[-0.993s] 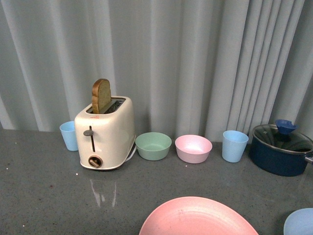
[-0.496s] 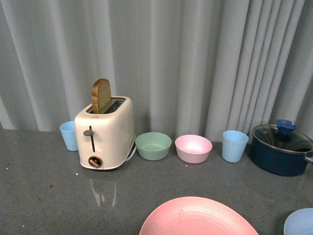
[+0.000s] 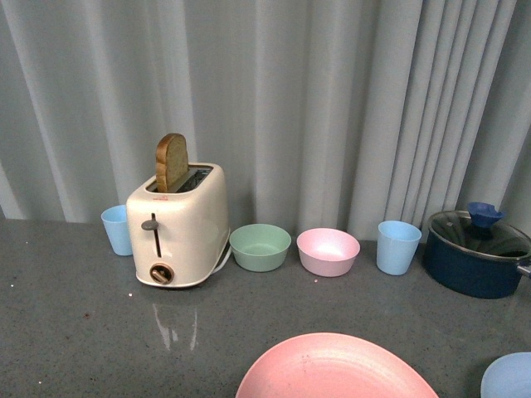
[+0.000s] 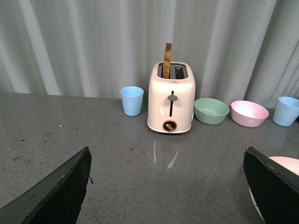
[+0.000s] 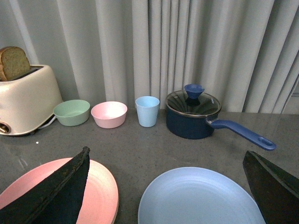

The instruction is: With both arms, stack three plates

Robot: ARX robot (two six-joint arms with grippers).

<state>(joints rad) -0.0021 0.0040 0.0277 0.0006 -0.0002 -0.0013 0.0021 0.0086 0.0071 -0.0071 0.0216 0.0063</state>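
The pink plate (image 3: 336, 369) lies on the grey counter at the front edge of the front view; it also shows in the right wrist view (image 5: 100, 191) and as a sliver in the left wrist view (image 4: 285, 163). The light blue plate (image 3: 510, 377) lies to its right, large in the right wrist view (image 5: 201, 198). The cream-beige plate is out of view. My left gripper (image 4: 166, 186) is open above bare counter in front of the toaster. My right gripper (image 5: 166, 186) is open above the blue plate. Neither gripper shows in the front view.
A cream toaster (image 3: 178, 228) with a bread slice (image 3: 172, 162) stands at the back. Beside it are a blue cup (image 3: 117, 230), a green bowl (image 3: 260, 247), a pink bowl (image 3: 328, 251), another blue cup (image 3: 397, 247) and a dark blue lidded pot (image 3: 479, 253). Grey curtains hang behind.
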